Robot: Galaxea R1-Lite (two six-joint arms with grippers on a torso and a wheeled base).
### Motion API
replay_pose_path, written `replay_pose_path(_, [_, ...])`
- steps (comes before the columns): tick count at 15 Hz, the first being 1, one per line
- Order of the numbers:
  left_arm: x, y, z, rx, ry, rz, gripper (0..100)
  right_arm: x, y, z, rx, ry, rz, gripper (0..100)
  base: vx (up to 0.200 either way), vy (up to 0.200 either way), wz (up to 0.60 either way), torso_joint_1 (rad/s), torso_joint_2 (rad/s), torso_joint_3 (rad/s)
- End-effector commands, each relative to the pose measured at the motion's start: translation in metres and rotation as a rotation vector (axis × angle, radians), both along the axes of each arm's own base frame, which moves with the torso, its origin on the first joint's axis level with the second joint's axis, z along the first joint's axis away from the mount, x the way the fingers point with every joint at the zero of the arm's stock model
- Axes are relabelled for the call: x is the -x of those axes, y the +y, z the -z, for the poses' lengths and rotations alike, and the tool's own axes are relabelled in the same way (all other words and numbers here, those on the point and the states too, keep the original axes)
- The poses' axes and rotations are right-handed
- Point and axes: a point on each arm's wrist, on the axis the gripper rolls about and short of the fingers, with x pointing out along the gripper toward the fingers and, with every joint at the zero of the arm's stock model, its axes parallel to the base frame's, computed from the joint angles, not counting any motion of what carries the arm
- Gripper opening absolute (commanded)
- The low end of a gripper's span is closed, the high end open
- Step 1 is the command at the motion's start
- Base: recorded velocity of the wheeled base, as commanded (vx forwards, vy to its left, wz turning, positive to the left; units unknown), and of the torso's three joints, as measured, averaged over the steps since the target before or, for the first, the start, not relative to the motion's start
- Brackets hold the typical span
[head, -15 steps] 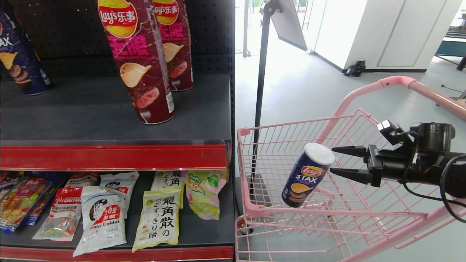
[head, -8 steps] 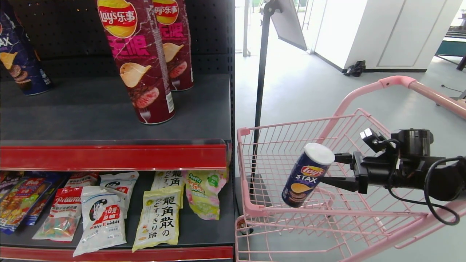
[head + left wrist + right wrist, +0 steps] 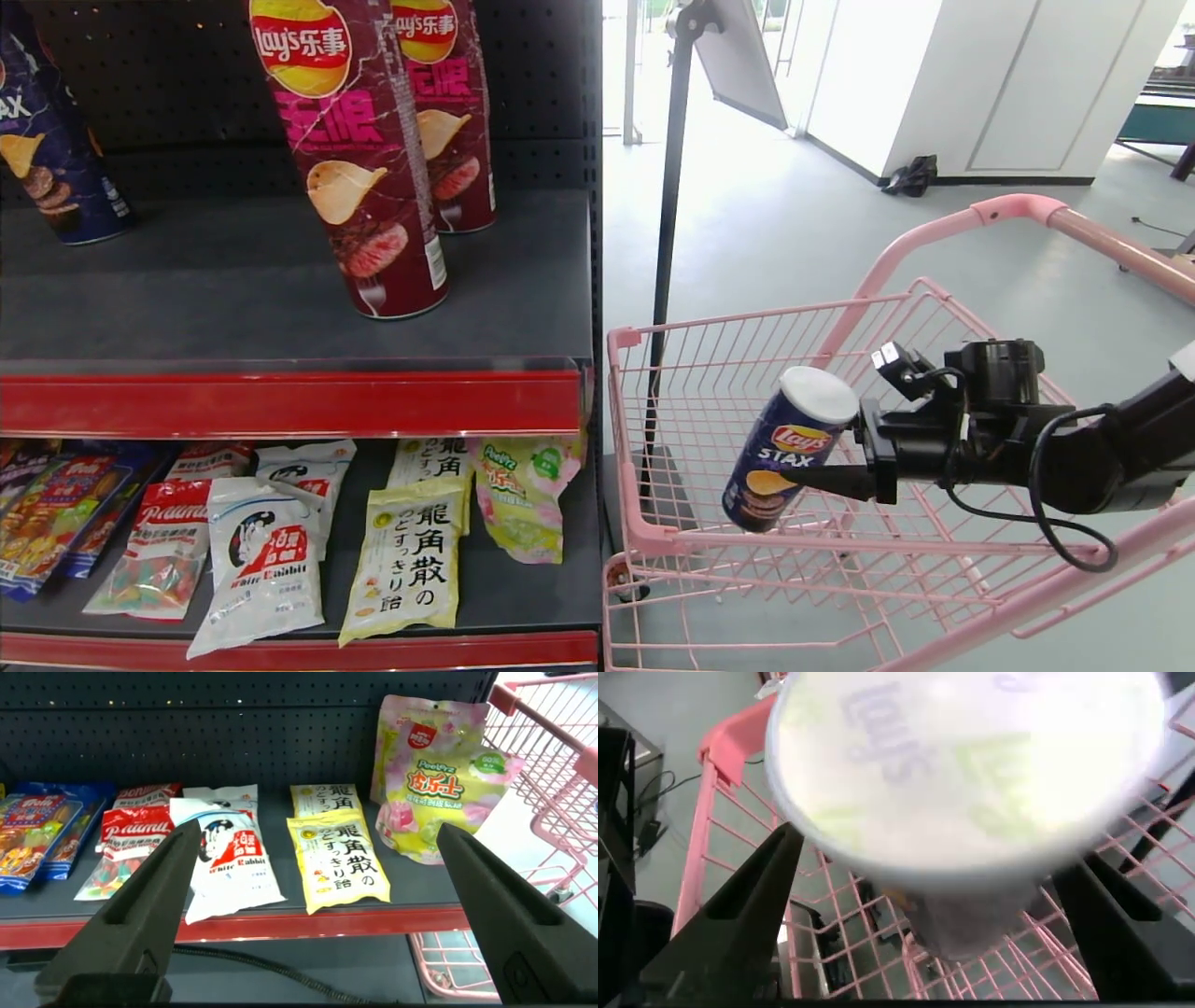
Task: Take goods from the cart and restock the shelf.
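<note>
Head view puts the right gripper (image 3: pixel 810 446) inside the pink cart (image 3: pixel 709 541), level with the upper part of a small blue can (image 3: pixel 773 481) that leans in the cart's near left corner, white lid up and tilted to the right. The jaws stand open. In the right wrist view the fingers (image 3: pixel 738 924) sit on either side of the lid (image 3: pixel 971 765) with a gap on each side, so they straddle the can but hold nothing yet, and I see no contact.

The step in hand looks like the grasp. To do it well, the jaws should close on the can's body just below the lid, not on the lid rim, which could slip or pop off. The can is tilted, so the grip should be square across it and centred, or the closing fingers will push it sideways against the wire. A straight lift up and clear of the cart's rim should come before any swing to the left.

Left of the cart, the upper shelf (image 3: pixel 280 280) has bare space in front of two tall red cans (image 3: pixel 359 168), with a matching blue can (image 3: pixel 47 159) at its far left.

Held low before the lower shelf, the left gripper (image 3: pixel 313 905) is spread wide and empty, facing the snack bags (image 3: pixel 336 859).
</note>
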Motion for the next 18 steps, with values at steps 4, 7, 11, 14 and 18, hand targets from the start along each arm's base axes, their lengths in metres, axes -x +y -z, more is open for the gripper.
replay_pose_path(4, [0.000,0.000,0.000,0.000,0.002,0.000,100,-0.014,0.030,0.009,-0.003,-0.004,-0.079,100,0.000,0.000,0.00,0.000,0.00,0.000])
replay_pose_path(7, [0.000,0.000,0.000,0.000,0.002,0.000,100,-0.019,0.032,0.010,-0.005,-0.007,-0.083,0,0.000,0.000,0.00,0.000,0.00,0.000])
replay_pose_path(11, [0.000,0.000,0.000,0.000,0.002,0.000,100,-0.025,0.031,0.007,-0.008,-0.022,-0.079,0,0.000,0.000,0.00,0.000,0.00,0.000])
replay_pose_path(14, [0.000,0.000,0.000,0.000,0.002,0.000,100,-0.023,0.027,-0.016,-0.017,-0.085,-0.073,0,0.000,0.000,0.00,0.000,0.00,0.000])
replay_pose_path(18, [0.000,0.000,0.000,0.000,0.002,0.000,100,-0.003,0.023,-0.082,-0.067,-0.176,-0.050,0,0.000,0.000,0.00,0.000,0.00,0.000])
